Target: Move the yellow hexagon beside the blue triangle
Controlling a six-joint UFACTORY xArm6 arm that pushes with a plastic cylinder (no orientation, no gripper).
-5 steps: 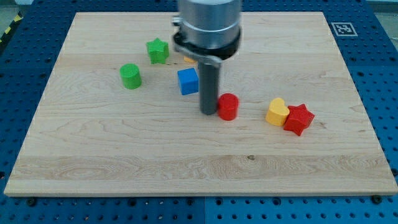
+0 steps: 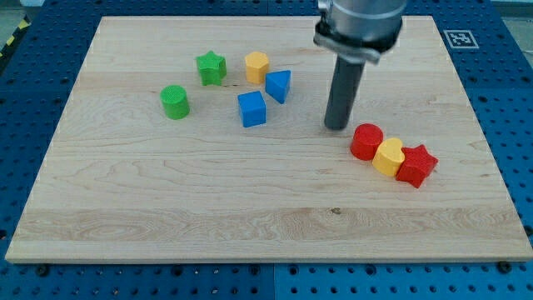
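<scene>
Wooden board point(image 2: 125, 217): yellow hexagon point(image 2: 256, 65) sits nr top edge, already touching blue triangle point(image 2: 279, 85). My tip point(image 2: 336, 127) is rt of both, apart; no claw fitted. Task looks done; next, maybe just back off.

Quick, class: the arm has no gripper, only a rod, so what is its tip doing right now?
My tip: holds nothing, touches no block; it stands on bare board left of the red cylinder and right of the blue triangle.

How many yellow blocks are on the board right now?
2. The yellow hexagon sits near the view's top, just left of the blue triangle. The yellow heart is wedged between two red blocks at the view's right.
</scene>
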